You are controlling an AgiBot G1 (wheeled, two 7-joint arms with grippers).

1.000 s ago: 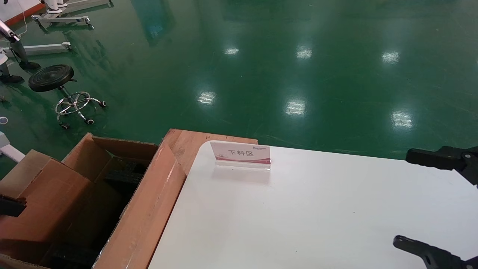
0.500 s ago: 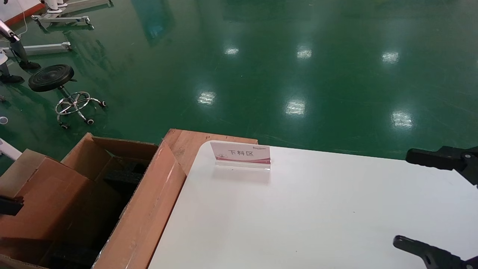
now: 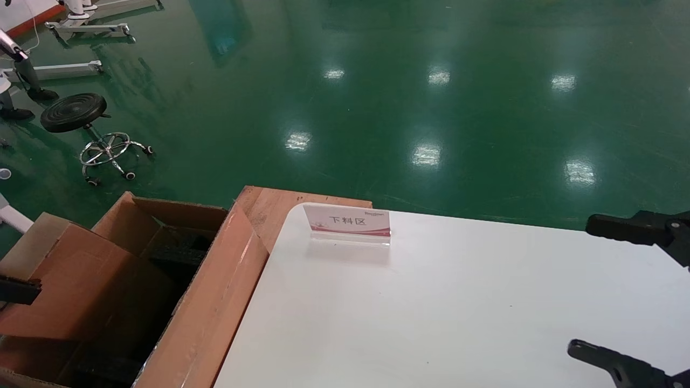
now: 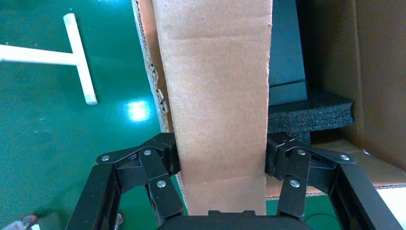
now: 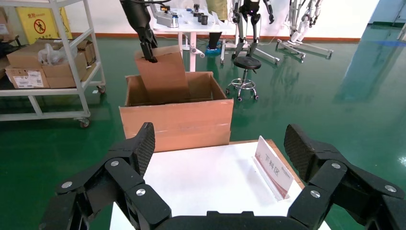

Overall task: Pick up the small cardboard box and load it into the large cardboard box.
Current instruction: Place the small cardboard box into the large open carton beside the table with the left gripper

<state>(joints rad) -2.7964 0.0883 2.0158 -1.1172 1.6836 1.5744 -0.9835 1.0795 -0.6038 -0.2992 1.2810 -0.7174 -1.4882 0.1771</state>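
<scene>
My left gripper [image 4: 220,160] is shut on the small cardboard box [image 4: 218,105], a plain brown carton gripped on its two sides. In the head view the small box [image 3: 81,280] hangs tilted in the open top of the large cardboard box [image 3: 205,302] at the far left, and only one black finger [image 3: 19,290] of the left gripper shows. Black foam blocks [image 4: 311,112] lie inside the large box. The right wrist view shows the small box [image 5: 163,76] partly inside the large box [image 5: 177,122]. My right gripper [image 3: 604,293] is open and empty over the table's right side.
A white table [image 3: 458,302] carries an acrylic sign [image 3: 347,221] near its far left corner. A reddish wooden board [image 3: 269,207] sticks out beneath it beside the large box. A black stool [image 3: 75,110] stands on the green floor. A shelf cart [image 5: 48,62] stands behind the large box.
The small box and my left gripper have shifted slightly to the right, over the large box's opening. The right arm has not moved.
</scene>
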